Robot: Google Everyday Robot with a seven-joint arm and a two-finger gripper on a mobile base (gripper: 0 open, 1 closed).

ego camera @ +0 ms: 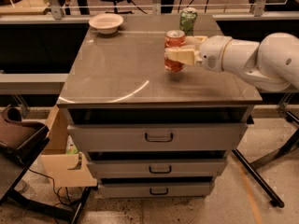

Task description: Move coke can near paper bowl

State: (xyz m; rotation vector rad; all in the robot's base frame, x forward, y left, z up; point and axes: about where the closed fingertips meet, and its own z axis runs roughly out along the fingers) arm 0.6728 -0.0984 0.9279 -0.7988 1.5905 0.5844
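Observation:
The red coke can (174,40) is held upright over the right middle of the grey cabinet top (117,73), seemingly just above the surface. My gripper (176,49) reaches in from the right and is shut on the can, with one cream finger (180,56) across its front. The off-white paper bowl (106,23) sits at the far left corner of the top, well apart from the can.
A green patterned can (188,19) stands just behind the coke can, near the far right edge. The cabinet has three drawers (159,137) in front. A cardboard box (60,160) and a brown seat (16,136) are at the lower left.

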